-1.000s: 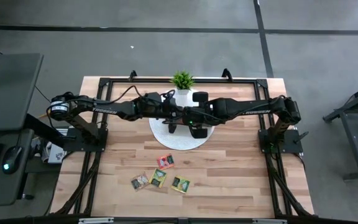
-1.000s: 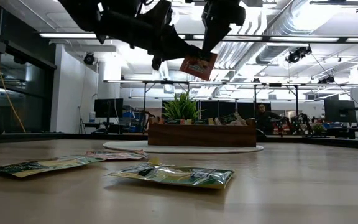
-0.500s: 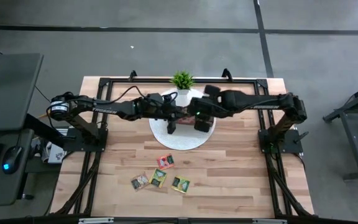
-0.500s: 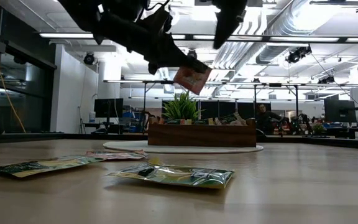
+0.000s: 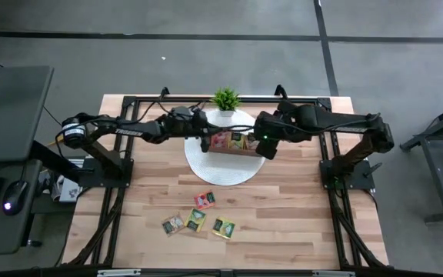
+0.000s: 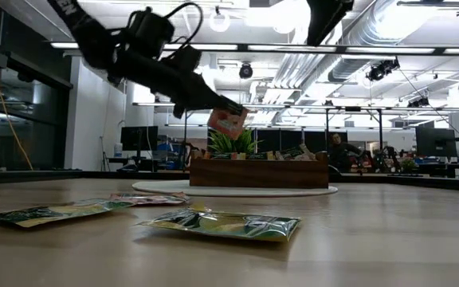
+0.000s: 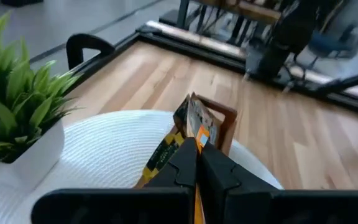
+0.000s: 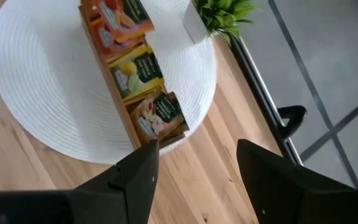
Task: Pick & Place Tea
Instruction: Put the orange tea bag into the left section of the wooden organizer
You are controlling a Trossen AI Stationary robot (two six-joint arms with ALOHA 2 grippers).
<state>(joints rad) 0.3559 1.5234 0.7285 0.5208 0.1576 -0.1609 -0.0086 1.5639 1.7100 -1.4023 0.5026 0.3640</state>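
My left gripper (image 6: 231, 106) is shut on a red-pink tea sachet (image 6: 228, 123), which hangs over the left end of the brown wooden tray (image 6: 259, 172). The tray (image 5: 234, 143) stands on a round white mat (image 5: 223, 168) and holds several sachets in its compartments (image 8: 138, 71). My right gripper (image 8: 194, 180) is open, with nothing between its fingers, high above the tray's right end (image 5: 266, 140). Several more sachets (image 5: 197, 219) lie flat on the near part of the table. My left gripper pinches the sachet's upper edge (image 7: 194, 132) between its two fingers. The fingers (image 6: 213, 100) come slanting down from the table's left side. The sachet hangs tilted below the fingertips, clear of the tray and the mat.
A small green potted plant (image 5: 225, 98) stands on the mat's far edge, just behind the tray. A black metal frame (image 5: 129, 108) runs along the table's far and side edges. Bare wood lies between the mat and the loose sachets (image 6: 221, 225).
My right gripper has let go of the red-pink sachet, opened, risen and drawn back toward the table's right edge, rolling as it went. My left gripper, still shut on the sachet, has swung toward the far edge and come down over the tray's left end.
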